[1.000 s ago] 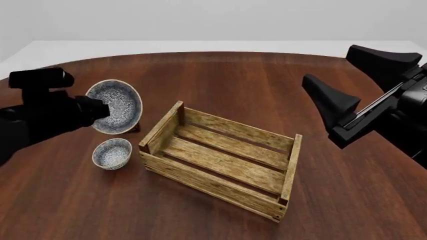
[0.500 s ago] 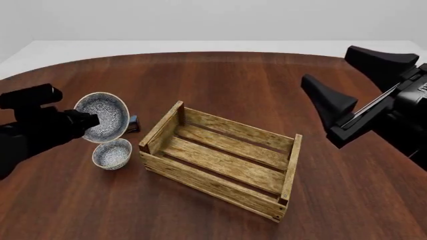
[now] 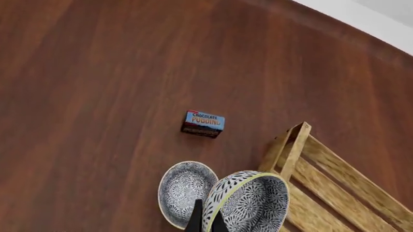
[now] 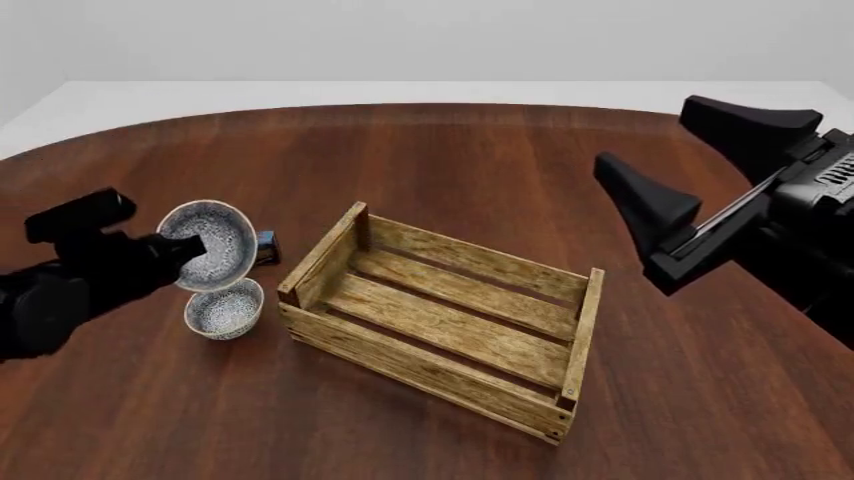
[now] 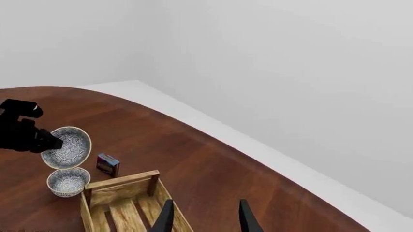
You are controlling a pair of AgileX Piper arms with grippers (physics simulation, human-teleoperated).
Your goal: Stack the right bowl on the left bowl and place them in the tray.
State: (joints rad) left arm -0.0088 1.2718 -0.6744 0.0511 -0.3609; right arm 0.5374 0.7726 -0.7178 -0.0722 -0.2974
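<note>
A blue-white patterned bowl (image 4: 210,245) hangs tilted in the air, with my left gripper (image 4: 184,252) shut on its rim. In the left wrist view the fingers (image 3: 195,220) pinch that bowl's (image 3: 250,203) edge. Just below it, a second patterned bowl (image 4: 224,307) (image 3: 183,188) stands upright on the table, close to the left end of the tray (image 4: 447,320). The tray, a light-brown slatted wooden crate, holds nothing. My right gripper (image 4: 646,133) (image 5: 205,204) hovers open and empty, high above the table's right side, well clear of the tray (image 5: 123,203).
A small blue-red chocolate pudding box (image 3: 203,123) (image 4: 267,246) lies on the dark wooden table (image 4: 454,160) just behind the bowls, near the tray's far left corner post (image 4: 355,215). The table's far edge meets a white floor.
My left gripper has carried the held bowl down and to the left, until it hangs just above the bowl on the table. The right arm has barely shifted.
</note>
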